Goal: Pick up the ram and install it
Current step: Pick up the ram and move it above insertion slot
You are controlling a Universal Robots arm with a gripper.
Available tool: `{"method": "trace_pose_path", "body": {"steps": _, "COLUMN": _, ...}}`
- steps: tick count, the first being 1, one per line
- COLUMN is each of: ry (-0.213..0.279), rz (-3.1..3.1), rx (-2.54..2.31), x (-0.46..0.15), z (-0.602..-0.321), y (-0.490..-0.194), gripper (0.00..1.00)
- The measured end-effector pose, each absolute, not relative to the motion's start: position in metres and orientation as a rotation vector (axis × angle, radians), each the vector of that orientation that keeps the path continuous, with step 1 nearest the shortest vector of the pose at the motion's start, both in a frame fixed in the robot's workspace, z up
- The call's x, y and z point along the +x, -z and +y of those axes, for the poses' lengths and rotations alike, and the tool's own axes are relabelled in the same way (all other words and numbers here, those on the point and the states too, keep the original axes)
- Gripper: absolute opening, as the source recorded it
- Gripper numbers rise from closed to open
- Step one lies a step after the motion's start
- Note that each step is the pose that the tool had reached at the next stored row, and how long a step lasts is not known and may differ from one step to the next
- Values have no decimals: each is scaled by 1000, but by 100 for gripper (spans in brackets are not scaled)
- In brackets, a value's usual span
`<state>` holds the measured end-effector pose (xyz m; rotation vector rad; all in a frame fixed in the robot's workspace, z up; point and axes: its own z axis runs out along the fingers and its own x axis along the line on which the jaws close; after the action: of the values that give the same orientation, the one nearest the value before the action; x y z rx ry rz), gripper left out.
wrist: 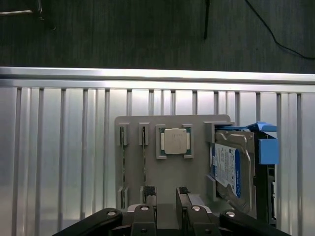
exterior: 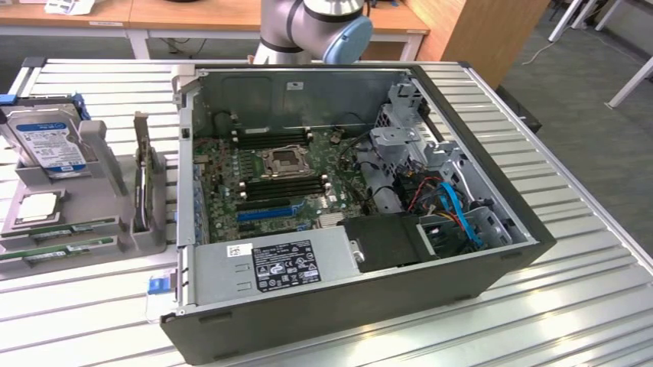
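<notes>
Exterior view: two green ram sticks (exterior: 69, 228) stood on edge in a grey holder (exterior: 143, 241) on the slatted table (exterior: 571, 306), beside the open computer case (exterior: 490, 260).

Wrist view: the jaws (wrist: 166, 191) were spread wide, holding nothing, over the holder's bare middle. The nearer ram stick (wrist: 144, 162) lay just outside one fingertip (wrist: 150, 190). Its long axis ran away from the jaws, crosswise to their closing line.

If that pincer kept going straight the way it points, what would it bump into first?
Probably the grey holder, on its bare part beside the CPU. The open pincer has one finger close to a ram stick, though depth is hard to judge.
</notes>
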<state>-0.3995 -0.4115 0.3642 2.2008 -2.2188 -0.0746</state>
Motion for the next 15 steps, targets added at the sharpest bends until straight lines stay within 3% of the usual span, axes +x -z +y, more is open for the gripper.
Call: {"method": "trace_pose_path", "body": {"steps": 15, "ry": 75, "rz": -2219, "rx": 2201, "x": -399, "z": -431, "y": -364, "gripper": 29}}
